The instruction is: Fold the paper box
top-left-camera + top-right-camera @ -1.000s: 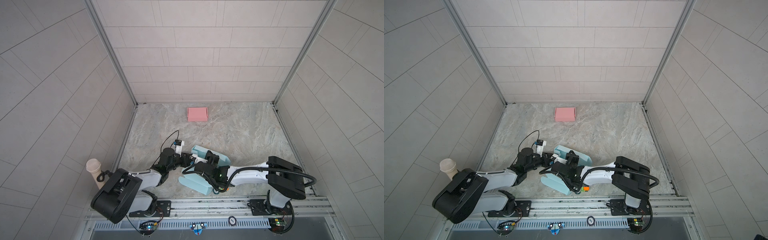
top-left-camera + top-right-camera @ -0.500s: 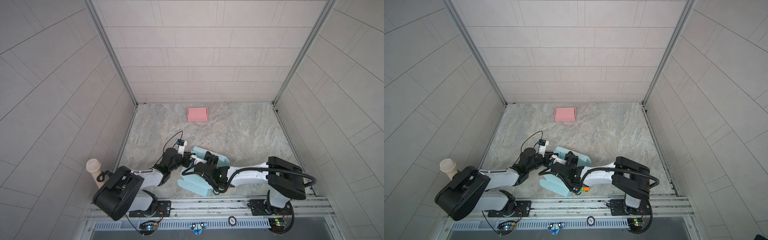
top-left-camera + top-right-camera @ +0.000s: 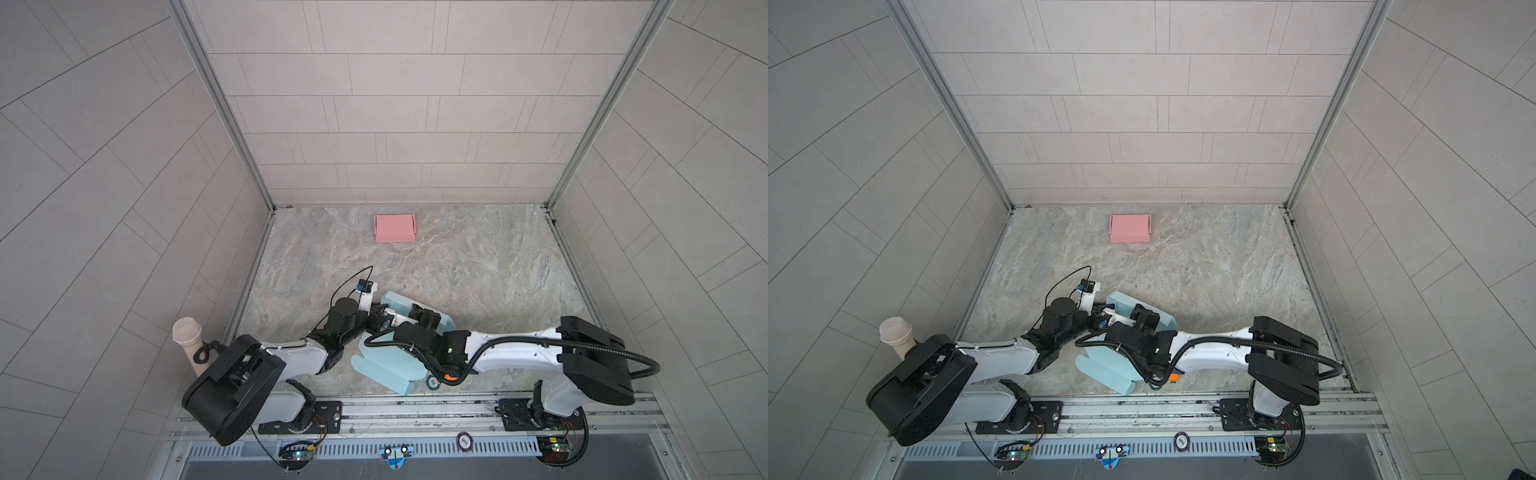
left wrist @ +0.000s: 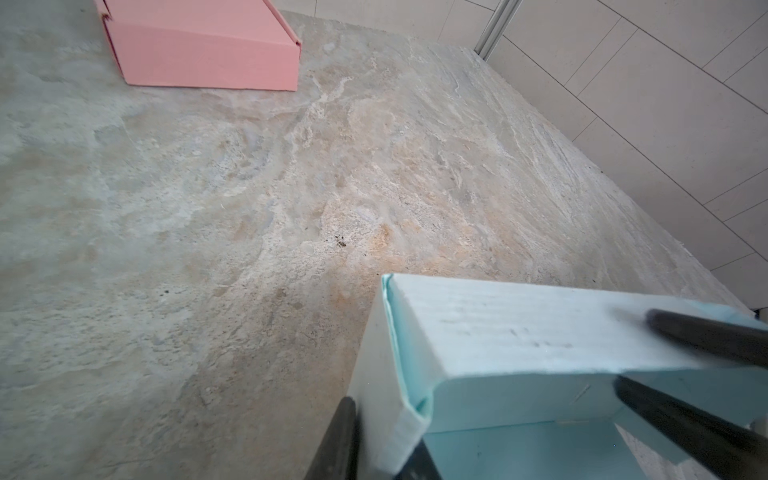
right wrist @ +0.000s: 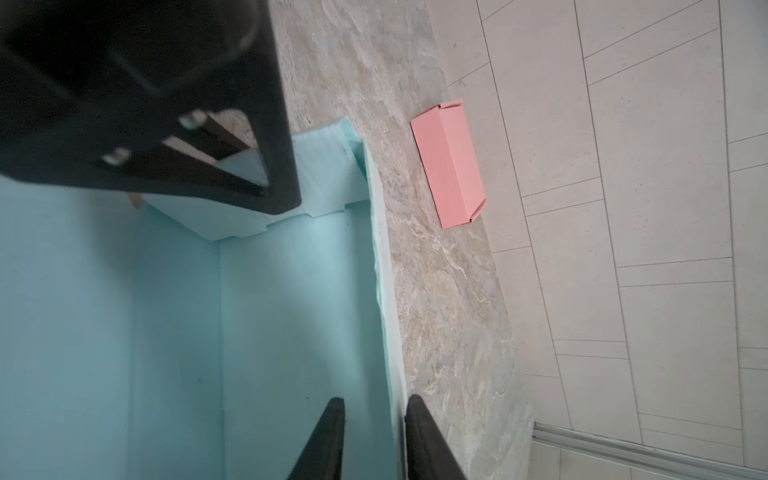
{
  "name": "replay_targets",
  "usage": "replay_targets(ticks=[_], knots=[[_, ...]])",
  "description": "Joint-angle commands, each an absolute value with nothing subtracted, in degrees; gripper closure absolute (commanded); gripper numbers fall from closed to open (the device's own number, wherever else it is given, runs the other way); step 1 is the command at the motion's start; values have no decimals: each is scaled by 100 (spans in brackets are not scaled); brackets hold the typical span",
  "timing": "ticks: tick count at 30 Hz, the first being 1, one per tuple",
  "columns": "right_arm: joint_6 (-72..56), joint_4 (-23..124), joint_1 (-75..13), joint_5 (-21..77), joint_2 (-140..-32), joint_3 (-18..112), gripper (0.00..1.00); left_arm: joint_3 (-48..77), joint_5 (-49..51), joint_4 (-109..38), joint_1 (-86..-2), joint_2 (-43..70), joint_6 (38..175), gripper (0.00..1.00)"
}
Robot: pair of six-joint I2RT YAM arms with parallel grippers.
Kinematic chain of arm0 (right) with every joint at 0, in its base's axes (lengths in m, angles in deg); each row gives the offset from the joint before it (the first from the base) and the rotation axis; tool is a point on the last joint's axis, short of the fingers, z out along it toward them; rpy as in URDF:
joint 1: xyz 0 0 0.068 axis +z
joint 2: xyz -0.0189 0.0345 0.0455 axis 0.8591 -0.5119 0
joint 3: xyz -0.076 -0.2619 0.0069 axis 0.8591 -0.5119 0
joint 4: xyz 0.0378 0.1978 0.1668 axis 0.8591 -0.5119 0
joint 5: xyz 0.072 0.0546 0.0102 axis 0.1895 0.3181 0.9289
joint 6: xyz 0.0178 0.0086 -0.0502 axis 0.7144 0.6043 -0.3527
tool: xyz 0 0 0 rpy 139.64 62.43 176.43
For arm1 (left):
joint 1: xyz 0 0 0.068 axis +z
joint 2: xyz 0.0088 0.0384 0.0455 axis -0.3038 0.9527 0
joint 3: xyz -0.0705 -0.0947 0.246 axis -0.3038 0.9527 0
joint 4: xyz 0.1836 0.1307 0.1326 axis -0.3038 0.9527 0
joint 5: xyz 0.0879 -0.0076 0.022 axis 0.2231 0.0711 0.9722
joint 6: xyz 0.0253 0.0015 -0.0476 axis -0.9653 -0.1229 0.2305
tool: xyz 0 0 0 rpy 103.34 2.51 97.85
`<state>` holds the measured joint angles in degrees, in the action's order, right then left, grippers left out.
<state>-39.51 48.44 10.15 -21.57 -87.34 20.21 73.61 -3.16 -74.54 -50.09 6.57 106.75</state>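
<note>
The light blue paper box (image 3: 386, 368) (image 3: 1108, 370) lies partly folded near the table's front middle, with its walls raised at the far end and its flaps spread toward the front. My left gripper (image 3: 376, 311) (image 4: 382, 428) is shut on the doubled-over end wall of the box (image 4: 498, 324), one finger inside and one outside. My right gripper (image 3: 424, 316) (image 5: 375, 401) straddles the far long wall (image 5: 291, 311). It is open, with a gap between its inner finger and that wall. The right gripper's fingers (image 4: 706, 340) also show in the left wrist view.
A closed pink box (image 3: 395, 228) (image 3: 1129, 228) (image 4: 208, 50) (image 5: 451, 164) lies near the back wall. A beige foam-topped post (image 3: 189, 340) stands outside the table's left edge. Tiled walls enclose three sides, and the arms' rail (image 3: 415, 411) runs along the front.
My left gripper has closed onto the box's end wall after shifting slightly toward it. My right gripper's jaws, shut before, have parted around the long wall.
</note>
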Motion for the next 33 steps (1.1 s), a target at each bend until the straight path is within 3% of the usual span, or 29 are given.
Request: replay_targets(ticks=[1, 6, 11, 17, 33], knots=[[-3162, 4554, 1014, -1474, -8204, 1906, 60, 7432, -133, -7622, -5046, 513, 10541, 83], [-2479, 4630, 681, -223, -7349, 1643, 51, 7417, -11, -7582, -5105, 489, 10455, 83], [-1513, 4856, -402, 1655, -6885, 1735, 50, 7322, 213, -7439, -5307, 434, 10312, 83], [-534, 4329, -1466, 2681, -7863, 2575, 54, 7189, 299, -7458, -5397, 575, 10261, 83], [338, 5109, -1500, 4027, -9385, 2665, 58, 7021, 586, -7641, -5504, 1109, 10068, 81]])
